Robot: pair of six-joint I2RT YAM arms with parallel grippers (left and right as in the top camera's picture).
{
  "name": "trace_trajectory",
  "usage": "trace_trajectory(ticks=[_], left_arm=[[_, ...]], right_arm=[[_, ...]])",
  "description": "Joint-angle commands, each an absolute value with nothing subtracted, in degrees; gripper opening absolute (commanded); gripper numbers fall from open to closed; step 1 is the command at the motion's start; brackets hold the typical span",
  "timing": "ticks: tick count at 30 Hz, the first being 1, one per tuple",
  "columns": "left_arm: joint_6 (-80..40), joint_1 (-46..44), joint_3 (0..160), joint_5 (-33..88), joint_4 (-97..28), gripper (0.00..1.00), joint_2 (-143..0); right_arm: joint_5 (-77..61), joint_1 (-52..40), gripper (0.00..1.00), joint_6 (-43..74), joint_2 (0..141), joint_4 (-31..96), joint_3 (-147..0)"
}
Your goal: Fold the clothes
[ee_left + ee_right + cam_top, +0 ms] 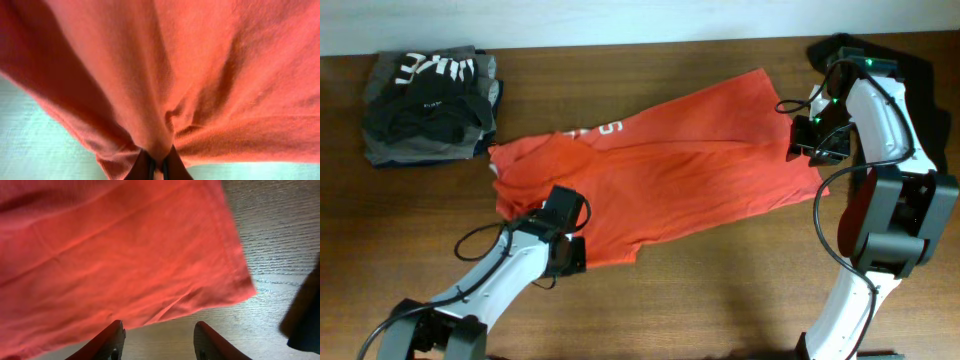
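Note:
The clothes, a red-orange T-shirt (pixel 670 170), lie spread slantwise across the wooden table, with a bit of white lettering (pixel 600 132) showing near a fold at the upper left. My left gripper (pixel 563 207) sits at the shirt's lower left part. In the left wrist view it (pixel 158 167) is shut on a pinched ridge of the fabric (pixel 165 75). My right gripper (pixel 810 150) hovers at the shirt's right end. Its fingers (pixel 114 339) stand open over the fabric, just inside its edge, with nothing between them.
A pile of dark grey and black garments (pixel 430 105) with white lettering lies at the table's back left. The table's far edge meets a pale wall (pixel 620 20). The right arm's dark body (pixel 305 315) stands beside the shirt's corner.

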State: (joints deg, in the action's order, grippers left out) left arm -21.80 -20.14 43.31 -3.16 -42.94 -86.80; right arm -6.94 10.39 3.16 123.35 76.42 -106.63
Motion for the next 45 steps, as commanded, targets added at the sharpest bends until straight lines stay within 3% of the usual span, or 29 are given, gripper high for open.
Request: trace_trajectory(ticks=[1,4,12,22,24,29,32,38,45], left_arm=[[-20.78,-20.10,50.37,-2.55,-48.40,0.00,-83.94],[-19.38,-20.10,55.81,-3.55,-49.76,0.00,-83.02],[-19.35,-20.08,56.29,-12.60,-34.70,0.00,-84.58],[-19.38,-20.08,56.29,-19.97,-19.62,0.02,-96.79],[-19.35,-20.01,56.31,-19.99,-17.21,0.21,-98.85],[-19.33,-18.83,57.21,-19.88,-16.38,0.51,-99.07],[-16.93,-17.65,59.96,-18.02,-20.18,0.56,-97.43],[-16.53,-16.34,65.23,-13.17,-35.68,0.56,-94.28],[-17.93,-16.34,63.57,-11.11,-43.99,0.55,-94.32]], right_arm=[[-7.25,10.13,0.50,3.22,121.45,76.42,-106.37],[-7.25,10.13,0.50,3.22,121.45,76.42,-106.37],[-7.27,10.11,0.50,3.22,121.45,76.47,-106.37],[-7.25,10.11,0.50,3.22,121.45,76.47,-106.28],[-7.25,10.11,0.50,3.20,121.45,76.47,-106.28],[-7.25,10.11,0.50,3.20,121.45,76.49,-106.26],[-7.25,10.11,0.50,3.20,121.45,76.49,-106.26],[-7.25,10.11,0.50,3.20,121.45,76.47,-106.26],[-7.25,10.11,0.50,3.20,121.45,76.42,-106.26]])
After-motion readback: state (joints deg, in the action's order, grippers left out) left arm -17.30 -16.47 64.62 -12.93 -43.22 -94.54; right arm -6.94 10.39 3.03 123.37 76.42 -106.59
